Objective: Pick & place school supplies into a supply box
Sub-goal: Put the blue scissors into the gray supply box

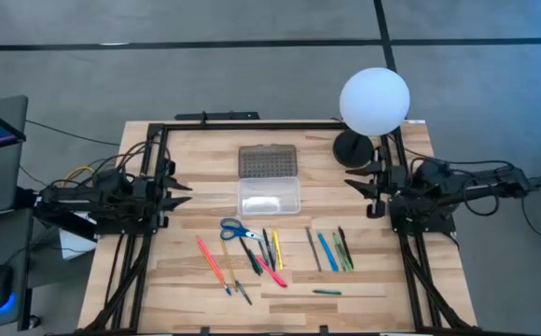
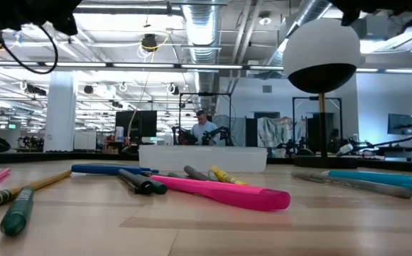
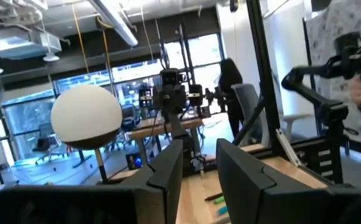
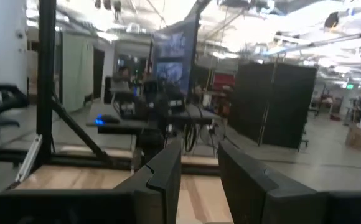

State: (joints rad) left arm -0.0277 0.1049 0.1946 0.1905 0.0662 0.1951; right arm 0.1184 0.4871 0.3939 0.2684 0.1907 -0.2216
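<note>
- Left gripper (image 1: pixel 179 193) moves at the table's (image 1: pixel 364 280) left edge, fingers slightly spread, empty.
- Right gripper (image 1: pixel 359 177) moves at the right edge, likewise.
- Box (image 1: pixel 269 195) lies open mid-table toward the far edge.
- Supplies (image 1: pixel 252 250) lie scattered toward the near edge.

Supply box (image 1: pixel 269 196) clear, lid (image 1: pixel 268 161) grey, dotted. Scissors (image 1: pixel 236 229) blue-handled; marker (image 2: pixel 224 192) pink. Lamp globe (image 1: pixel 374 100) white; table (image 1: pixel 196 159) pale wood.

The lamp globe (image 1: pixel 374 101) is on its stand. At low view's nine o'clock, a green marker (image 2: pixel 17 211) is running off frame; pens (image 1: pixel 331 250) are large enough to separate.
</note>
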